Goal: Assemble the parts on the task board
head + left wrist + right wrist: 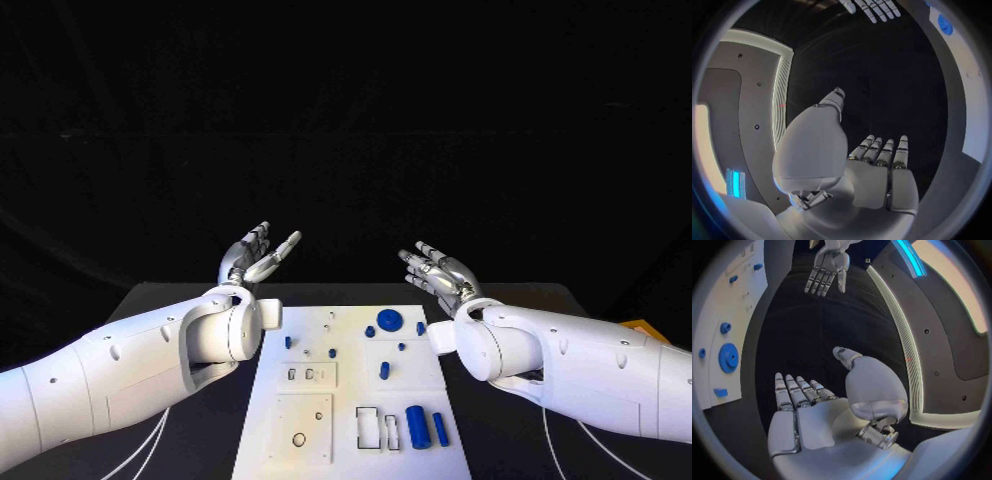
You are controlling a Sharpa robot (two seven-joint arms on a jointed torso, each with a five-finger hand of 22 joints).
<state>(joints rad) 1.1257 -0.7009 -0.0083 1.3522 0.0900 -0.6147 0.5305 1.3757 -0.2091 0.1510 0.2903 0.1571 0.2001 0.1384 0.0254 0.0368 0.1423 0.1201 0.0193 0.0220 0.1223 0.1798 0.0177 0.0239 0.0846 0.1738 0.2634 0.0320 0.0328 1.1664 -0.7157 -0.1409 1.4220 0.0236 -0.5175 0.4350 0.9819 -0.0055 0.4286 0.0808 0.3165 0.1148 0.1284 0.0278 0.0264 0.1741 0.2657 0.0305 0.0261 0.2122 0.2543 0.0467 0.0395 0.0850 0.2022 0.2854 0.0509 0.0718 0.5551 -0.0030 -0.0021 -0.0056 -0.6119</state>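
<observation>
The white task board (pixel 361 400) lies in the middle of the table. A blue gear (pixel 389 320) sits near its far edge with small blue pegs (pixel 385 370) around it, and two blue cylinders (pixel 415 427) lie at its near right. My left hand (pixel 260 252) is raised past the board's far left corner, fingers apart and holding nothing. My right hand (pixel 440 268) is raised past the far right corner, also spread and holding nothing. In the right wrist view my right hand's (pixel 817 410) palm is bare, with the gear (pixel 728 357) on the board (pixel 723 315) beside it.
The black table's far edge (pixel 346 286) runs just behind the board. A yellowish object (pixel 642 325) shows at the table's right edge behind my right arm. Thin white cables (pixel 152 440) trail over the table under my left arm.
</observation>
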